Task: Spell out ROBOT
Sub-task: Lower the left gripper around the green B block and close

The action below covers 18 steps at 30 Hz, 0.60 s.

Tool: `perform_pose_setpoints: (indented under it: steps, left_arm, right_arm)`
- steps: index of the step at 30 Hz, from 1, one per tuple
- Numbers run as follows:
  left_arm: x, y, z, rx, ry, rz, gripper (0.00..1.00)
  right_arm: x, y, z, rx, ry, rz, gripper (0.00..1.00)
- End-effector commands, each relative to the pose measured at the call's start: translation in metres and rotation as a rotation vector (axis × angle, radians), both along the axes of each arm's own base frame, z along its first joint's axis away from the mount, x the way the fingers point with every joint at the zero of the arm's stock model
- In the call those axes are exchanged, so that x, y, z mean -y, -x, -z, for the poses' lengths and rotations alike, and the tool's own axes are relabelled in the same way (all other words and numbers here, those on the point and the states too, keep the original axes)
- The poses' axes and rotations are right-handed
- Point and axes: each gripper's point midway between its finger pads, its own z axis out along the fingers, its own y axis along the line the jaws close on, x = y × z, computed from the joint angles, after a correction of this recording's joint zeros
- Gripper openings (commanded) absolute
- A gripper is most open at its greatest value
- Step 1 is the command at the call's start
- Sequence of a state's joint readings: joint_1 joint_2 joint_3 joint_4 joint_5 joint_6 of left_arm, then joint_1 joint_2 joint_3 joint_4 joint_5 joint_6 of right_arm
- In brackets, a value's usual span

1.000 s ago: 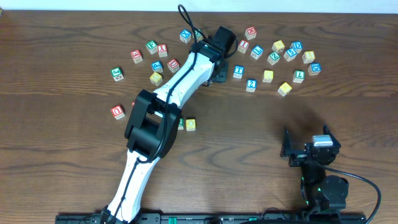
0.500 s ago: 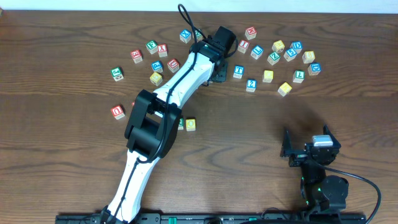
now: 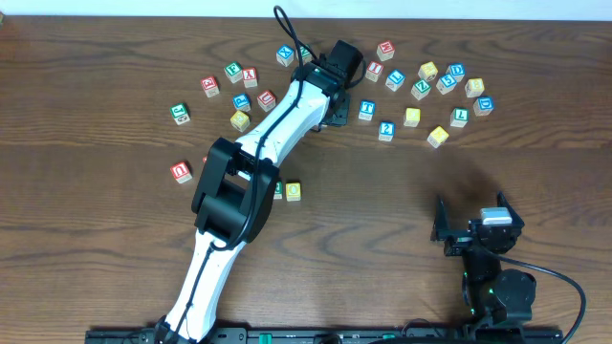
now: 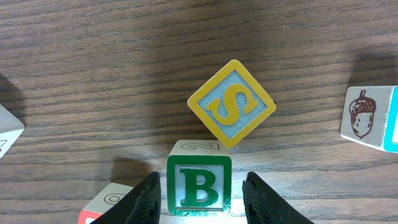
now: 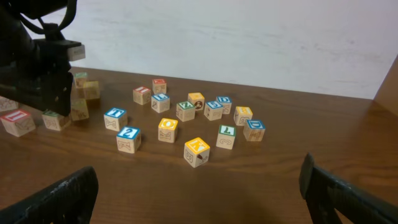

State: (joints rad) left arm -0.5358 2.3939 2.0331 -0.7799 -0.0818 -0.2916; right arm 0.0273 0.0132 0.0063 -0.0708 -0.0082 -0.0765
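Wooden lettered cubes, loose on my brown desk [image 4: 93, 62].

1. B cube [image 4: 199, 186], green letter, green border. It stands upright on the desk between the fingers of my left pincer [image 4: 202, 180]. The jaws are apart, with a thin gap showing on each side of the cube, so nothing is clamped.
2. S cube [image 4: 231, 102], yellow letter, turned to a diamond. It is just ahead of the left pincer, its near corner at the far edge of the B cube.
3. Acorn-picture cube [image 4: 367, 118], ahead of the left pincer and well out to one side, cut by the frame edge.
4. Red-edged cube [image 4: 106, 202], just outside the opposite finger, only partly seen.
5. Yellow-topped cube [image 3: 294, 191], far back from the left pincer, beside my left arm's elbow.
6. Cluster of blue and yellow cubes [image 5: 186, 121], well ahead of my right pincer [image 5: 199, 190], whose jaws are spread wide and hold nothing.
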Motion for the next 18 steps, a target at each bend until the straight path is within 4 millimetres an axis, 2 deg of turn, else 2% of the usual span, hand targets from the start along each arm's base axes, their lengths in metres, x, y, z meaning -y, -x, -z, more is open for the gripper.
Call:
perform_pose_setpoints:
  steps: [1, 18]
  left_arm:
    - [-0.0045, 0.0032, 0.0084, -0.011, -0.026, -0.002, 0.42]
    - [-0.0052, 0.0043, 0.0135, -0.013, -0.027, -0.002, 0.42]
  right_arm:
    - [0.0008, 0.0, 0.0015, -0.006, -0.012, 0.002, 0.99]
    - [0.0008, 0.0, 0.0015, -0.006, -0.012, 0.002, 0.99]
